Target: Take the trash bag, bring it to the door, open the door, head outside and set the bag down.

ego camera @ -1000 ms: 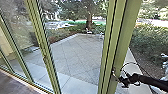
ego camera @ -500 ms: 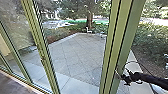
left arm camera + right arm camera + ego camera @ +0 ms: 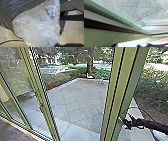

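Observation:
In the head view my right gripper (image 3: 122, 121) reaches in from the right and is up against the edge of a green door frame (image 3: 120, 94). The same green frame (image 3: 102, 33) runs slantwise across the right wrist view, close to the camera. The left wrist view has the trash bag close up: a clear, crinkled plastic part (image 3: 36, 28) beside a dark grey plastic part (image 3: 11, 10). What the left fingers do is hidden there.
Past the glass lies a paved patio (image 3: 75, 99) with a low border, bushes (image 3: 152, 87) and a tree trunk (image 3: 90, 64). More green frame posts (image 3: 40, 97) with glass stand on the left. Dark indoor floor (image 3: 12, 132) shows at the lower left.
The head camera's view has shifted a little. My right arm stays by the green frame, with the gripper still at its edge.

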